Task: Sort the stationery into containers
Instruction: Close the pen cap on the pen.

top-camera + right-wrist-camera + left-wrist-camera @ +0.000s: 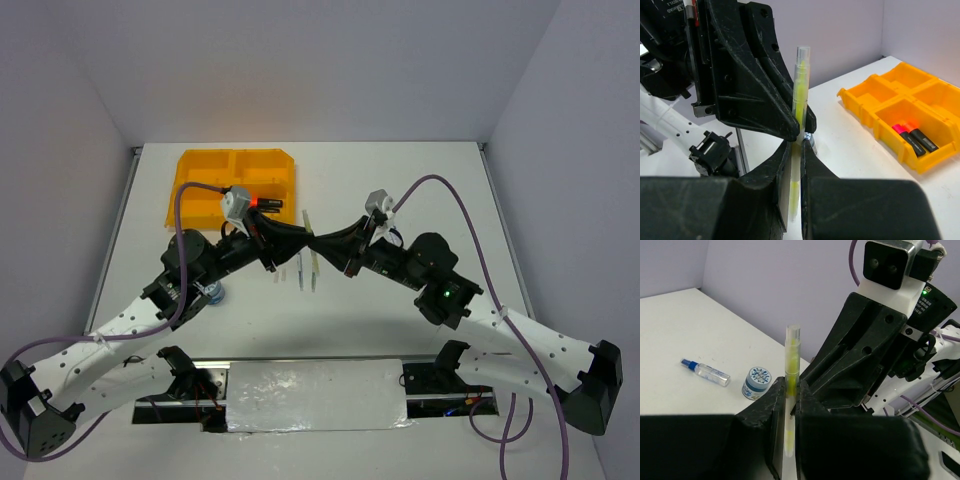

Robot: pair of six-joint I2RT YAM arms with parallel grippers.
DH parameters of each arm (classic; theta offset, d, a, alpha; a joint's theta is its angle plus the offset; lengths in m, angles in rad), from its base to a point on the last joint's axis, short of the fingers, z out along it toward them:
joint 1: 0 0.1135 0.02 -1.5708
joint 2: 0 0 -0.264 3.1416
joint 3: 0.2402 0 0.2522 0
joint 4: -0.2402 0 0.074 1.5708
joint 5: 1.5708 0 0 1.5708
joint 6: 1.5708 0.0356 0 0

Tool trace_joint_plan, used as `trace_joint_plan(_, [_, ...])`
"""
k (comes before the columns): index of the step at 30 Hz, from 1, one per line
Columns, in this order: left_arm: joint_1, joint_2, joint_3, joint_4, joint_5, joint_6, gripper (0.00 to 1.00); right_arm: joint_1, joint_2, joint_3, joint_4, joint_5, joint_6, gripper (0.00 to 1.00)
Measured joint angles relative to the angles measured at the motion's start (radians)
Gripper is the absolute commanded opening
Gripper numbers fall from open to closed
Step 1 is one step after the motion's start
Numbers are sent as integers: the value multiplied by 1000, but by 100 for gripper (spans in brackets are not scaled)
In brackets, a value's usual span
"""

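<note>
Where left gripper [789, 390] and right gripper [799, 144] each pinch it, jaws nearly closed: slim, translucent yellow pen [801, 85], cylindrical, clear-capped.

Stick [791, 355] stood mid-table between left fingers [766, 407] and right fingers [782, 167].
Tray [190, 190] sat far left, markers [912, 139] in its near right compartment; pens [300, 272] lay before the stick; bottle [706, 371] beside roll [757, 382].
</note>
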Motion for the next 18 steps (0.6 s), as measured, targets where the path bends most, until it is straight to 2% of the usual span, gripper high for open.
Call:
trace_joint_plan(2, [0,0,0,5,11,10,0,0,1,3,-1,-6,0,0])
trace_joint_plan(3, [0,0,0,9,18,18,0,-1,2,5,-1,-10,0,4])
trace_joint_plan(4, [2,-1,0,15,29,24,0,-2,3,7,-2,-21,-3,10])
trace_joint_plan(5, [4,-4,0,21,39,31,0,-4,6,13,-2,-33,-5,31])
trace_joint_plan(8, [6,-24,-9,53,81,51,0,-7,35,47,-7,-104,-8,49])
trace_joint_plan(9, [5,-35,-17,68,101,55,0,-5,51,59,-7,-137,-7,49])
trace_joint_plan(10, [5,-46,-25,77,115,61,0,-3,68,68,-4,-164,-7,49])
trace_joint_plan(12, [3,-61,-40,101,153,72,0,-1,94,71,0,-205,-5,38])
trace_joint_plan(13, [1,-65,-45,111,167,75,0,0,103,71,0,-223,-1,20])
trace_joint_plan(16, [4,-62,-47,120,189,81,0,3,114,70,11,-274,11,0])
trace_joint_plan(17, [4,-63,-47,123,192,84,17,3,114,70,15,-289,14,0])
trace_joint_plan(18, [4,-63,-47,126,198,87,28,3,114,70,17,-295,14,0])
